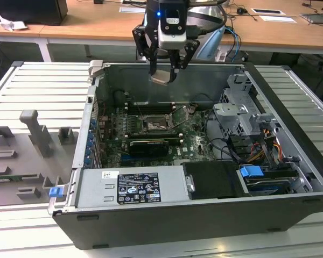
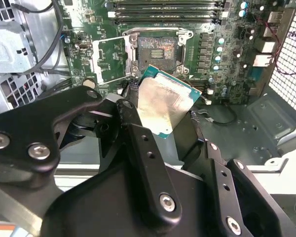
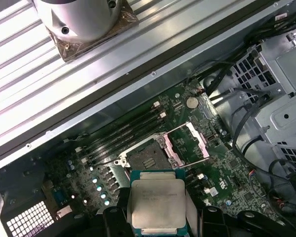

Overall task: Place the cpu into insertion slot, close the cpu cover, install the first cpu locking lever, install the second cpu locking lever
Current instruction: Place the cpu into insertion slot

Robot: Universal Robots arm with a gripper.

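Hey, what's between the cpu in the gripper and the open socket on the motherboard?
Nothing. In both wrist views the cpu hangs clear above the bare socket, with the cpu cover swung open beside it.

Clear drop from the gripper (image 1: 162,74), clamped on the cpu (image 1: 161,78), to the open socket (image 1: 152,127); cpu cover (image 3: 187,144) stands raised just beside it; memory sticks (image 1: 151,109) close behind, black card (image 1: 149,145) in front — drive cage (image 1: 238,115) and cables (image 1: 226,146) crowd the exterior view's right.

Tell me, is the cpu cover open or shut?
Open. In both wrist views the cpu cover is swung off the bare socket; the hand holds the cpu, not yet seated.
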